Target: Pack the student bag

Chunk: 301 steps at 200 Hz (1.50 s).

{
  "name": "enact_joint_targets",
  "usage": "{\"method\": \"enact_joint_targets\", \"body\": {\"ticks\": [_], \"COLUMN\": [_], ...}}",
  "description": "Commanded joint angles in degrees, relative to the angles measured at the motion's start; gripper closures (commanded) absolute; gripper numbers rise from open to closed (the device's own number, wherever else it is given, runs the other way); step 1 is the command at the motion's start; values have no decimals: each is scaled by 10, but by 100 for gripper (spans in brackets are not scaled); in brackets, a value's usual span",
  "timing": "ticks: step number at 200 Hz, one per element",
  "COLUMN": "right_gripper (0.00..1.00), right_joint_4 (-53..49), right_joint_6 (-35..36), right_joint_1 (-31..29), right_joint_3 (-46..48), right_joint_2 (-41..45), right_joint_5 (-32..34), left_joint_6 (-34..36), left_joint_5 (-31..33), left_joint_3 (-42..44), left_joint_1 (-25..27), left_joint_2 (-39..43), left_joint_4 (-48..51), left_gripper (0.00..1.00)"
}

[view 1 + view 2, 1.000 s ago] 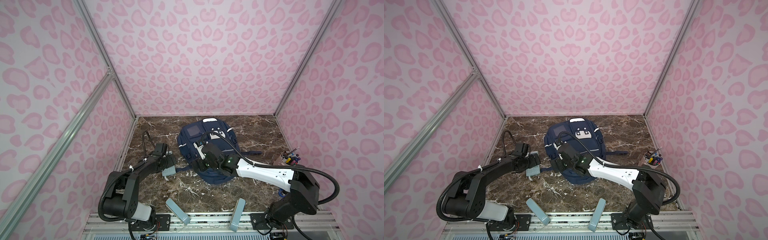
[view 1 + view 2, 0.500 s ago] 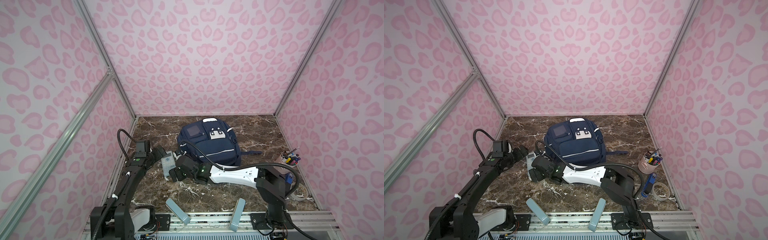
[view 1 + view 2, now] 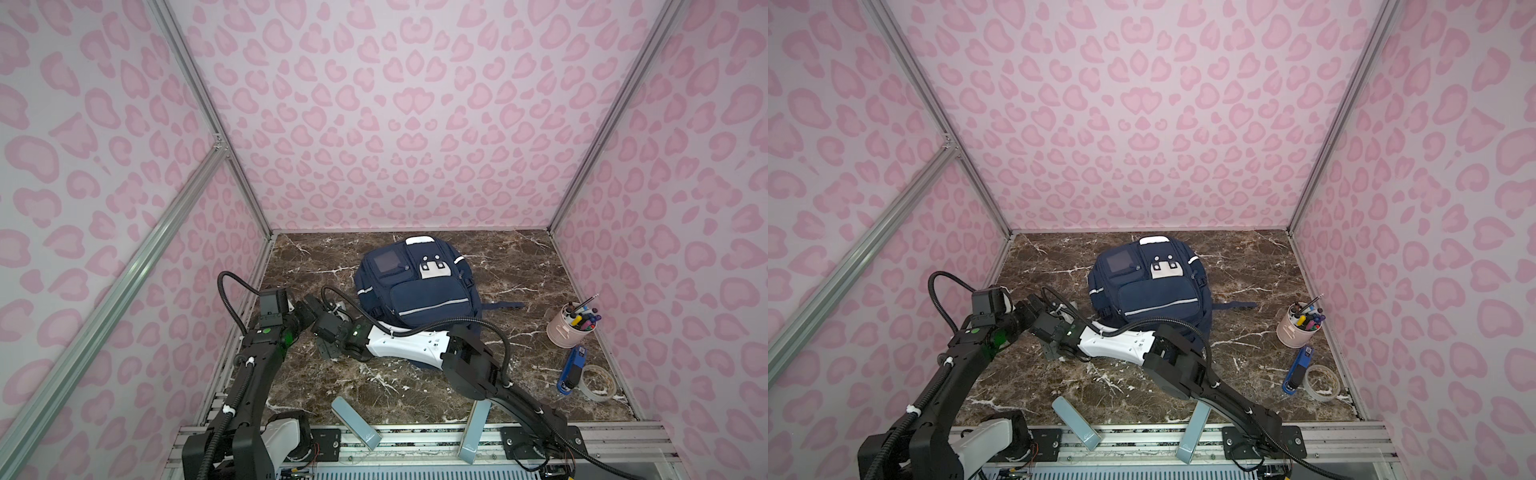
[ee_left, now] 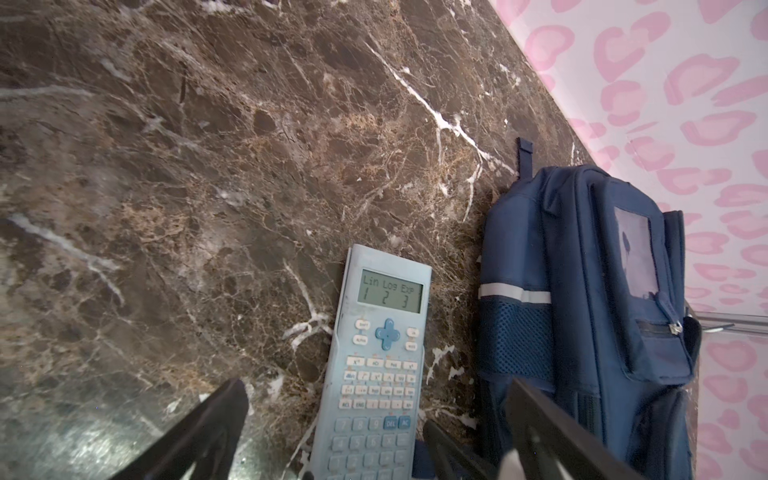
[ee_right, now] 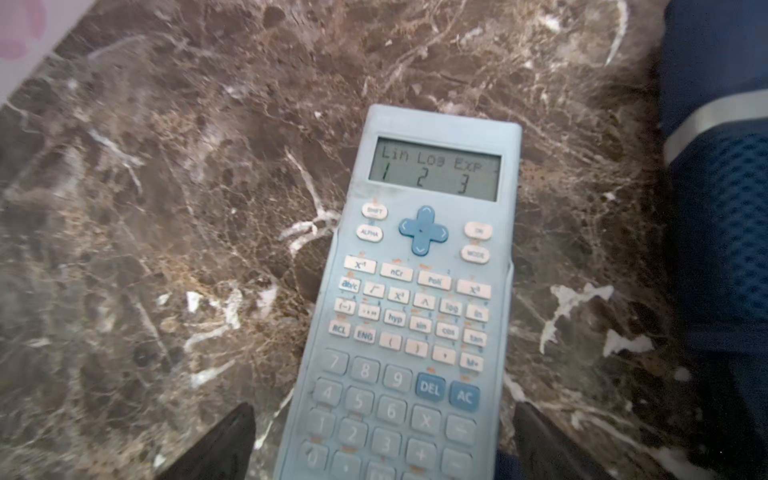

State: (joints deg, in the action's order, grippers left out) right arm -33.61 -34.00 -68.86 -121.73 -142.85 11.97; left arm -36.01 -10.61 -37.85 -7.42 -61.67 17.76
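Observation:
The student bag (image 3: 415, 286) (image 3: 1150, 286), navy with white stripes, lies flat at the back centre of the marble table. Its side with the mesh pocket shows in the left wrist view (image 4: 582, 291) and the right wrist view (image 5: 723, 208). A light-blue calculator (image 4: 378, 353) (image 5: 419, 299) lies on the marble beside the bag; in both top views the grippers hide it. My left gripper (image 3: 311, 309) (image 3: 1034, 305) (image 4: 378, 386) and my right gripper (image 3: 328, 330) (image 3: 1052, 332) (image 5: 384, 411) meet over it, both open, fingers apart on either side of its keypad end.
A pink cup of pens (image 3: 567, 328) (image 3: 1296, 328), a blue stapler (image 3: 572, 370) and a tape roll (image 3: 596, 382) sit at the right. Two pale blue blocks (image 3: 355, 422) (image 3: 473, 432) lean at the front edge. Pink walls close in three sides.
My right arm has swung left from over the bag to the calculator. My left arm has straightened out, its gripper staying by the calculator. The bag is now uncovered except at its front end.

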Motion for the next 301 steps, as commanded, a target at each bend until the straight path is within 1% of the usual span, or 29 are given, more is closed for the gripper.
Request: {"method": "enact_joint_targets", "body": {"ticks": [1, 16, 30, 50, 66, 78, 85, 97, 100, 108, 113, 131, 144, 159, 173, 193, 208, 220, 244, 255, 271, 276, 301], "right_gripper": [1, 1, 4, 8, 16, 27, 30, 32, 31, 25, 24, 38, 40, 38, 39, 44, 47, 50, 54, 54, 54, 54, 53], "right_joint_4": [-52, -73, -93, -150, -182, -177, -169, -144, -137, -120, -110, -104, -108, -65, -12, 37, 56, 52, 67, 82, 93, 98, 114], "right_joint_6": [7, 6, 0, -13, -13, -4, 5, 25, 27, 32, 34, 46, 55, 78, 86, 81, 77, 72, 65, 62, 62, 63, 51], "right_joint_1": [-5, -5, -5, -4, 0, 4, 3, -3, -4, -7, -7, -3, -2, -4, -6, -7, -8, -10, -14, -12, -11, -12, -24], "right_joint_3": [-40, -72, -97, -143, -166, -163, -158, -140, -135, -123, -118, -124, -119, -70, -16, 61, 116, 154, 256, 308, 360, 389, 450], "right_joint_2": [-32, -54, -72, -108, -130, -132, -126, -105, -100, -85, -78, -73, -61, -20, 30, 105, 160, 197, 280, 315, 344, 348, 358], "right_joint_5": [11, 17, 30, 74, 82, 67, 67, 72, 74, 80, 78, 64, 73, 71, 72, 70, 72, 80, 101, 99, 74, 68, 64], "left_joint_6": [-2, -1, -2, -4, -5, -6, -6, -6, -6, -6, -6, -5, -4, -7, -5, 19, 24, 25, 24, 22, 21, 22, 20], "left_joint_5": [3, 6, 1, -10, -20, -25, -26, -27, -26, -28, -30, -31, -31, -34, -40, -64, -83, -95, -96, -93, -88, -85, -74], "left_joint_3": [-4, -1, 4, 6, 6, 7, 6, 6, 6, 7, 7, 5, 7, 11, 9, 0, -5, -6, -2, 0, 5, 5, 8], "left_joint_1": [-11, -12, -12, -12, -12, -12, -12, -12, -12, -12, -12, -12, -12, -12, -12, -12, -11, -9, 0, 5, 14, 17, 29], "left_joint_2": [7, 16, 19, 13, 9, 8, 9, 10, 11, 11, 11, 11, 12, 14, 13, 13, 15, 15, 9, 5, 0, -1, 0], "left_joint_4": [-14, -15, -19, -25, -31, -34, -34, -34, -33, -34, -34, -32, -32, -38, -41, -37, -42, -48, -55, -57, -58, -58, -54], "left_gripper": [0, 0, 0, 0, 1, 1, 1, 1, 1, 1, 1, 1, 1, 1, 2, 4, 4, 4, 5, 6, 6, 6, 6]}}
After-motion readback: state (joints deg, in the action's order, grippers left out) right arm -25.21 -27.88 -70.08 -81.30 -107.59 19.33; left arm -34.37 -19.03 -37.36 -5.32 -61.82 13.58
